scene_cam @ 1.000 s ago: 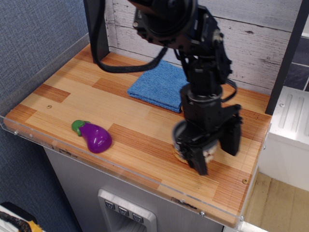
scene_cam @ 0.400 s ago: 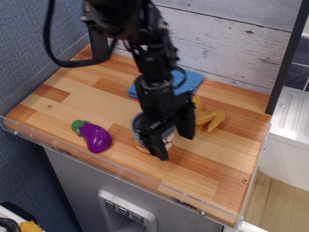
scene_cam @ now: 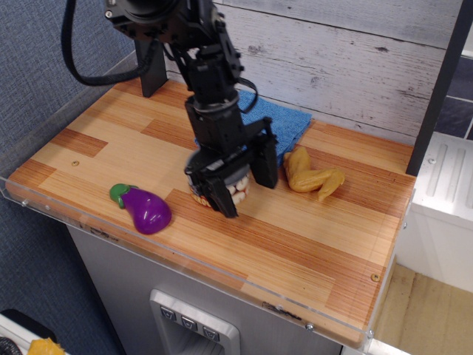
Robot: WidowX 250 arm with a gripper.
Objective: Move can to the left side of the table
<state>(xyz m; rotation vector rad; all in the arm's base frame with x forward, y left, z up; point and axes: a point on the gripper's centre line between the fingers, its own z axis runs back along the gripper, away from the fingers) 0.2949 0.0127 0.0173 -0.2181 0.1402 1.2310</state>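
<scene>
Wood table (scene_cam: pixel 111 148) holds free space left of can (scene_cam: pixel 222 191); gripper (scene_cam: pixel 238 181) open at can, eggplant (scene_cam: pixel 144 208) near on left.

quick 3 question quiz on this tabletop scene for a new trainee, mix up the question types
1. True or false: the gripper has its fingers around the can.
2. Multiple choice: what lies nearest the table's front left edge? A) blue cloth B) purple eggplant C) yellow toy
3. Fill in: the blue cloth lies against the ____ edge of the table, by the white plank wall.

Key: 1 false; 2 B; 3 back
</scene>
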